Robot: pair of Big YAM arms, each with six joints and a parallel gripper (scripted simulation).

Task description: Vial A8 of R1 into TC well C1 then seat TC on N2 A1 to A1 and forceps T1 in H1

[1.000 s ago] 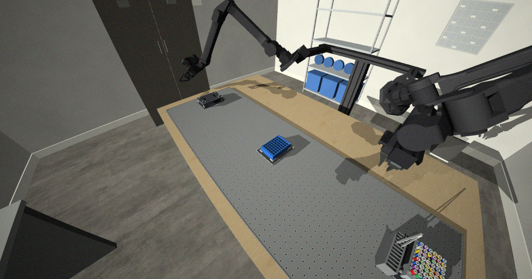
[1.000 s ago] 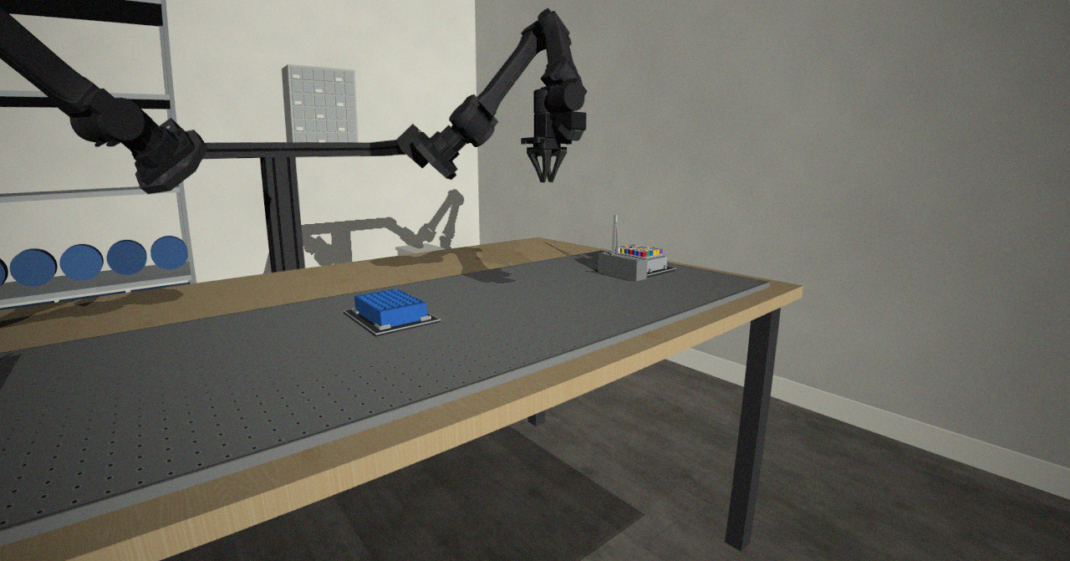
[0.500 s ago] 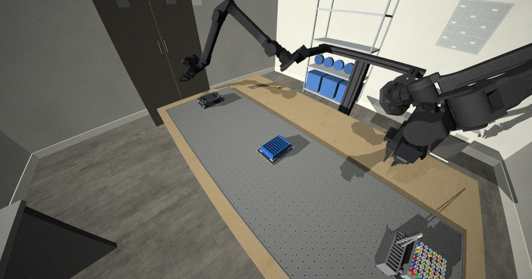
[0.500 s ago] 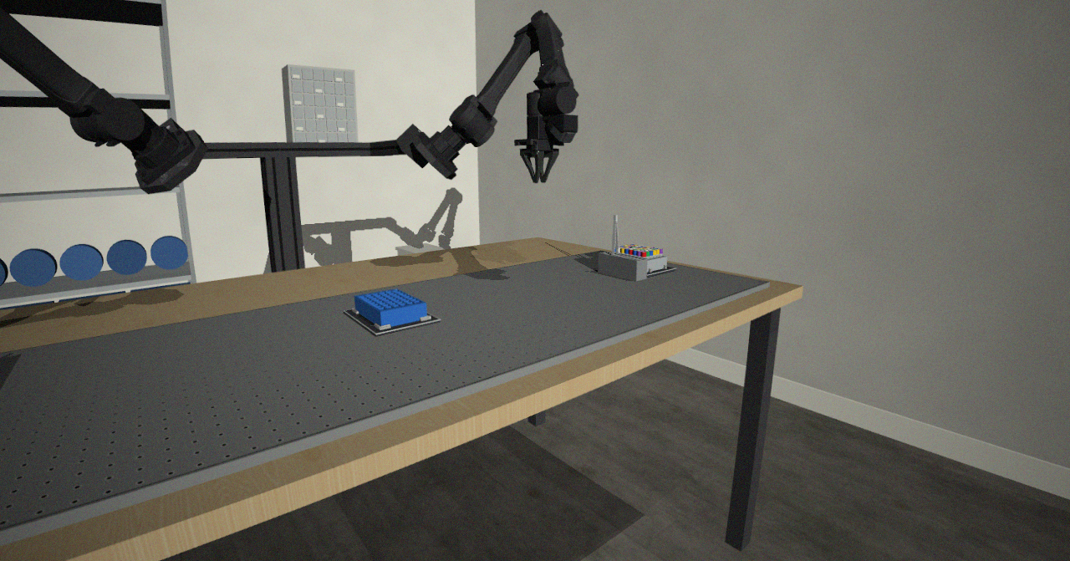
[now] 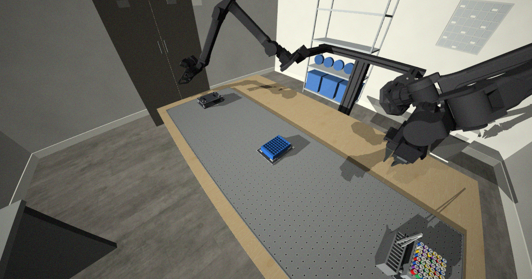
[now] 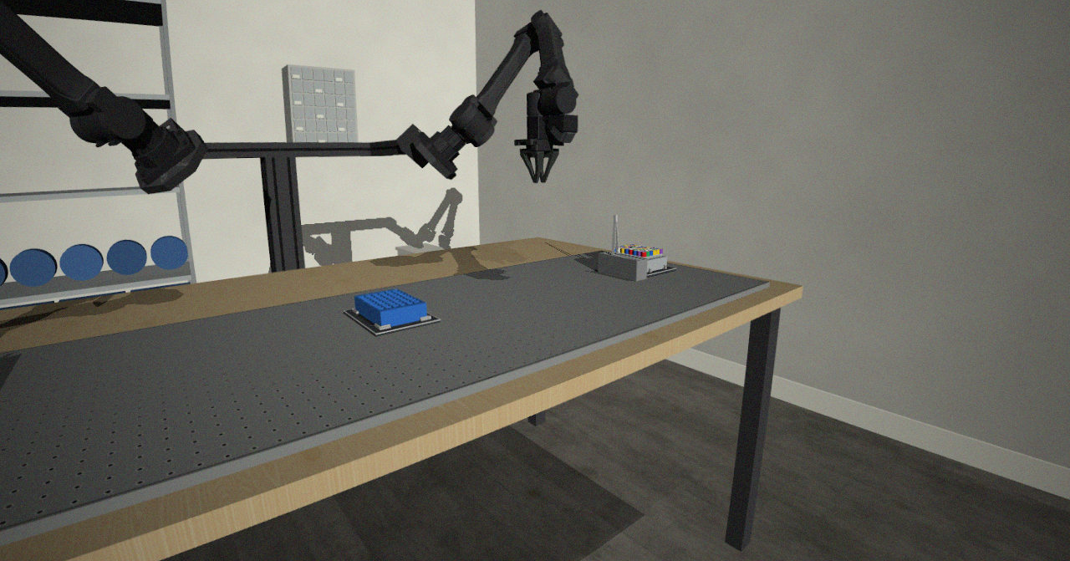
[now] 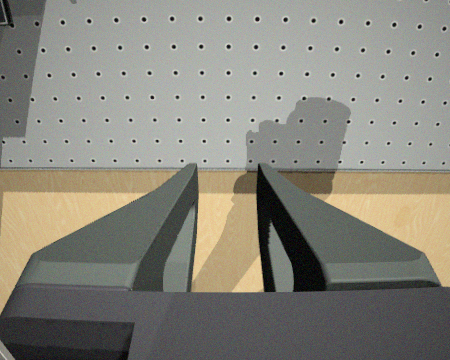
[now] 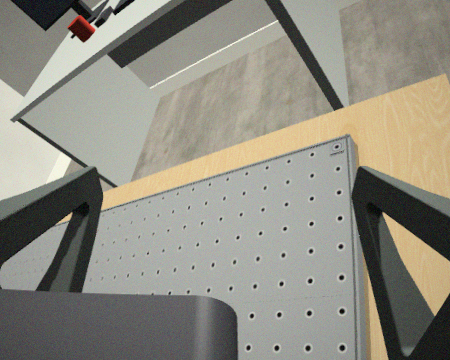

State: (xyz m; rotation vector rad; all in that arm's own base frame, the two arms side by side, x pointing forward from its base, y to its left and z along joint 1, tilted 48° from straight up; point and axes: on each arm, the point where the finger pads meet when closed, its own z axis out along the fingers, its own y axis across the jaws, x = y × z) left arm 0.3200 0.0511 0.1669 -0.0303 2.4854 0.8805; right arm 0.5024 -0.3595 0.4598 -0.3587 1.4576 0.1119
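Observation:
The blue tube carrier TC (image 5: 275, 146) (image 6: 390, 307) sits on a low plate in the middle, its wells looking empty. Raised nest N2 (image 5: 210, 99) stands empty at the far end in the top view. Rack R1 (image 6: 656, 263) holds many vials (image 5: 427, 262) with coloured caps; well A8 cannot be told. Beside it stands holder H1 (image 5: 392, 257) (image 6: 620, 266), with forceps T1 (image 5: 410, 240) (image 6: 617, 237) upright in it; their tips are hidden. My left gripper (image 5: 389, 162) (image 6: 539, 181) (image 7: 227, 178) is partly open and empty, high above the table's rear edge. My right gripper (image 8: 227, 180) is wide open and empty, high beyond N2.
The wooden table (image 5: 319, 128) (image 6: 673, 348) bears a grey perforated board (image 5: 316, 203) (image 6: 224, 408) (image 7: 200, 60) (image 8: 285, 240). A black post (image 5: 355, 85) (image 6: 280, 213) with a crossbar carries both arms behind the table. Shelves stand behind it.

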